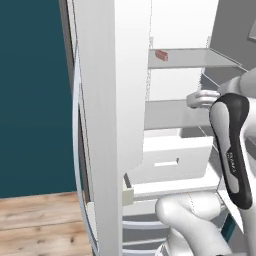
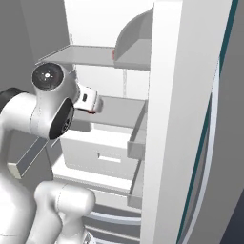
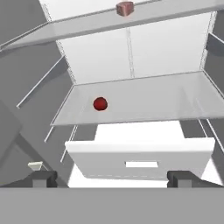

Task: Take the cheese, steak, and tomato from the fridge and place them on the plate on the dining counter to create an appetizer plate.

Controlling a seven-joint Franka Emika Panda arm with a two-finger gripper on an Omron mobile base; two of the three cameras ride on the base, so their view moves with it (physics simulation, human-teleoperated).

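Note:
The fridge (image 1: 115,100) stands open in front of me. A dark red tomato (image 3: 100,103) sits on the left part of the middle shelf (image 3: 144,98). The reddish steak (image 3: 124,8) lies on the upper shelf and also appears as the steak (image 1: 161,55) from the left base. My gripper (image 3: 113,179) is open and empty. It is about level with the middle shelf's front edge, short of the tomato, pointing into the fridge. Its white hand (image 1: 201,98) reaches in from the right. The cheese, the plate and the dining counter are out of view.
A white drawer (image 3: 140,157) juts out under the middle shelf. The open fridge door (image 2: 186,119) with its bins stands close on the right of the arm, and another door panel (image 1: 100,125) on the left. A small pale block (image 3: 35,165) sits low at the left.

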